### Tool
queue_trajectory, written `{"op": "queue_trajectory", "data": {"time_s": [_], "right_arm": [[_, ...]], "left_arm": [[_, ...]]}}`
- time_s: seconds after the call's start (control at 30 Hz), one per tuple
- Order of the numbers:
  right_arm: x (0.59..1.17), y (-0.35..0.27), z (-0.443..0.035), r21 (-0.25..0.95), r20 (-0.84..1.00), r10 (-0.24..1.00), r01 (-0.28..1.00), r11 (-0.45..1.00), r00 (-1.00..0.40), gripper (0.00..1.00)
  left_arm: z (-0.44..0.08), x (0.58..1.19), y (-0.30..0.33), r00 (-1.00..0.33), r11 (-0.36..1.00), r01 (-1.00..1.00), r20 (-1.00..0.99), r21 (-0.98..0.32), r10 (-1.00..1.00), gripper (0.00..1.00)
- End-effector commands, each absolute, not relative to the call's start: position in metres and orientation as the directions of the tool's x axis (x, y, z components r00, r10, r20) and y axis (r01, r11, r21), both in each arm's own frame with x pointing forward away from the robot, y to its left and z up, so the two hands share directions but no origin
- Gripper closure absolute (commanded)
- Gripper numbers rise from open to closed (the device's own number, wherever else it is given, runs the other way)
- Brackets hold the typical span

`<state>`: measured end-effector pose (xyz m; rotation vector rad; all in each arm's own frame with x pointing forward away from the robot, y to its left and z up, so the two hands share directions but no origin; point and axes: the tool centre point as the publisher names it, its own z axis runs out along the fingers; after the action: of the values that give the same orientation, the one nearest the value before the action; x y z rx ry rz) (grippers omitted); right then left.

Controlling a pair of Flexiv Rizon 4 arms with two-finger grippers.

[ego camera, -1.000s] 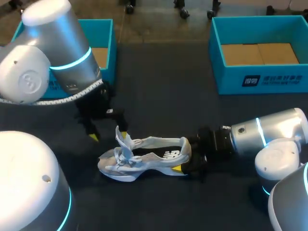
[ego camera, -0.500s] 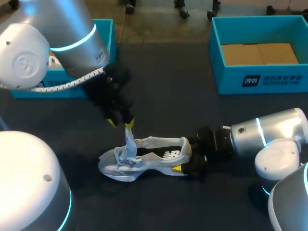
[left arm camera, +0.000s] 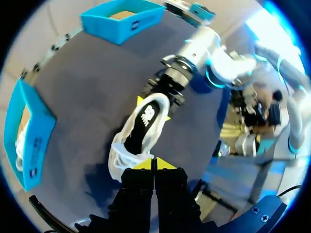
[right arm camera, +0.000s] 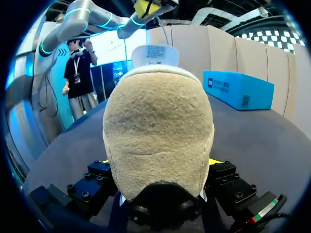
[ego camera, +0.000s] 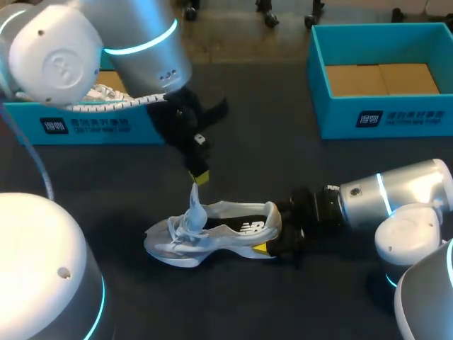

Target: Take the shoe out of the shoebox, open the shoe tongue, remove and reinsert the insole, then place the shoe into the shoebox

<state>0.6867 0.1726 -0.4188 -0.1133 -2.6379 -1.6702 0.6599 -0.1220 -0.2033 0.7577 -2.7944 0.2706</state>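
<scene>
- The left fingers (left arm camera: 144,164) are pressed together. They pinch the tip of the tongue (ego camera: 194,200) and hold it lifted above the laces.
- The right fingers (ego camera: 261,248) clamp the heel from both sides. The shoe (ego camera: 212,231) lies on the dark worktop (ego camera: 269,163), stretched between the two pairs of fingers.
- Judged done: the shoe is out of its box, and opening the tongue is the step in hand.
- Judged left: pulling the insole out, refitting it, and putting the shoe back in the box. The shoe's inside looks dark, and I cannot tell how the insole sits.
- A blue shoebox (ego camera: 85,124) stands behind the left fingers and holds crumpled white paper. A second blue box (ego camera: 382,113) stands well apart, beyond the right fingers.
</scene>
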Motion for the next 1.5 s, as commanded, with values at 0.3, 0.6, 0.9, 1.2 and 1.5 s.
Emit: {"op": "queue_trajectory", "data": {"time_s": [0.3,0.6,0.9,1.2,1.5], "right_arm": [[0.686,0.173,-0.418,0.900,0.054,0.053,0.072,0.430,-0.997,1.00],[0.686,0.173,-0.418,0.900,0.054,0.053,0.072,0.430,-0.997,1.00],[0.686,0.173,-0.418,0.900,0.054,0.053,0.072,0.430,-0.997,1.00],[0.686,0.173,-0.418,0.900,0.054,0.053,0.072,0.430,-0.997,1.00],[0.686,0.173,-0.418,0.900,0.054,0.053,0.072,0.430,-0.997,1.00]], "left_arm": [[-0.213,0.662,-0.136,-0.944,0.960,-0.254,0.244,-0.120,-0.220,1.00],[-0.210,0.664,-0.142,-0.963,0.986,-0.149,0.237,-0.077,-0.127,1.00],[-0.254,0.652,-0.173,-0.964,0.990,-0.084,0.260,-0.113,-0.052,1.00],[-0.267,0.652,-0.183,-0.966,0.994,-0.075,0.255,-0.082,-0.052,1.00],[-0.298,0.662,-0.197,-0.958,0.997,-0.015,0.286,-0.081,0.009,1.00]]}}
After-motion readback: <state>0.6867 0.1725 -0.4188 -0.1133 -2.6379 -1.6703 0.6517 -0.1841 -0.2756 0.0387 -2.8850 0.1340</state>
